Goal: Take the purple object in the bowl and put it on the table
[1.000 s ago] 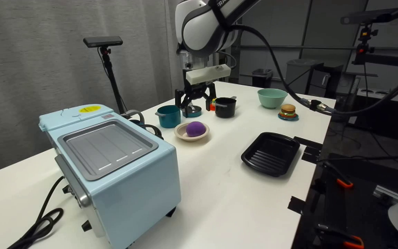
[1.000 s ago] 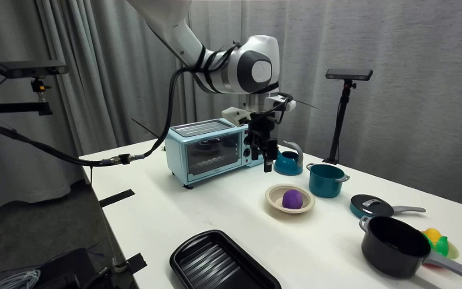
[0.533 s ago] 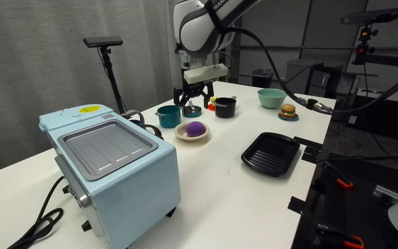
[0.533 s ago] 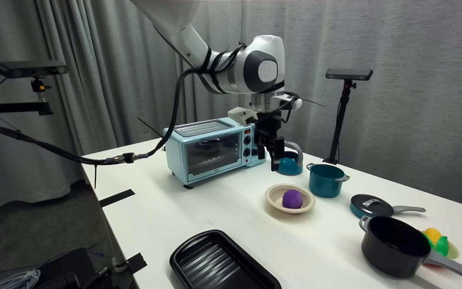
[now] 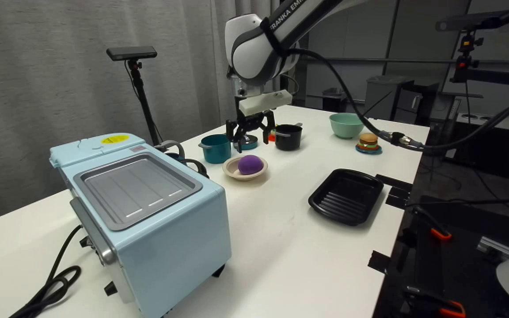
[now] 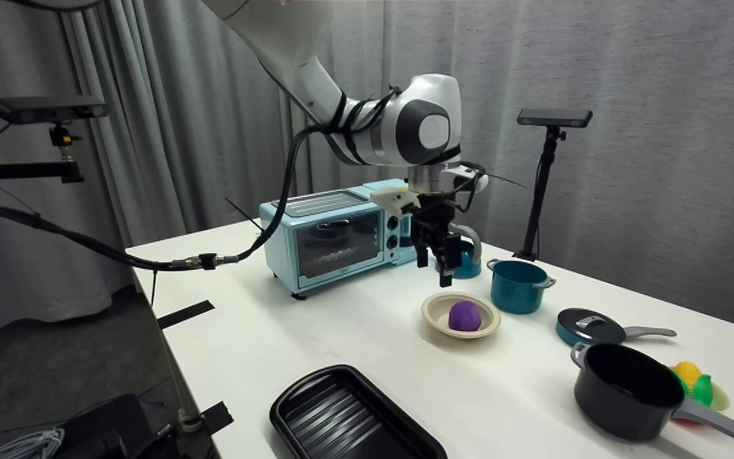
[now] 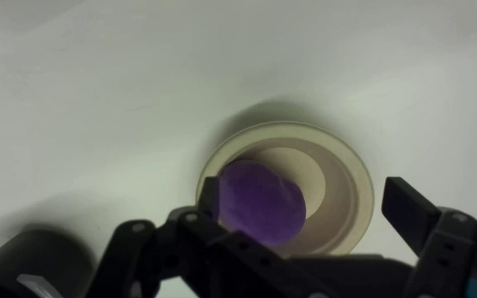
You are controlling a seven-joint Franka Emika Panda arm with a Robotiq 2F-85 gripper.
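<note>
You have the fingers (image 7: pixel 410 213) spread wide with nothing held between them, and in both exterior views they hang above the cream bowl (image 6: pixel 434 313), apart from it. Your purple object (image 6: pixel 464 316) lies off-centre inside that bowl, which sits on the desk (image 6: pixel 265 344) nearer the edge by the grey curtain (image 6: pixel 660 159) than the opposite long edge. In your wrist view, one finger covers part of the bowl's rim beside the purple object, while the other shows beyond the rim.

Toward the curtain-side edge you have the light blue oven (image 6: pixel 335 239), the blue kettle (image 6: pixel 469 264), the teal pot (image 6: pixel 517 290) and the lidded pan (image 6: pixel 587 326). Your black saucepan (image 6: pixel 625 395) stands further along, with toy vegetables (image 6: pixel 698 386) just beside it. The black ridged tray (image 5: pixel 347 196) lies near the opposite edge, next to dark tape (image 5: pixel 398 197). In an exterior view, you can see the light green bowl (image 5: pixel 347 126) and toy burger (image 5: pixel 368 140) toward the desk's far right corner.
</note>
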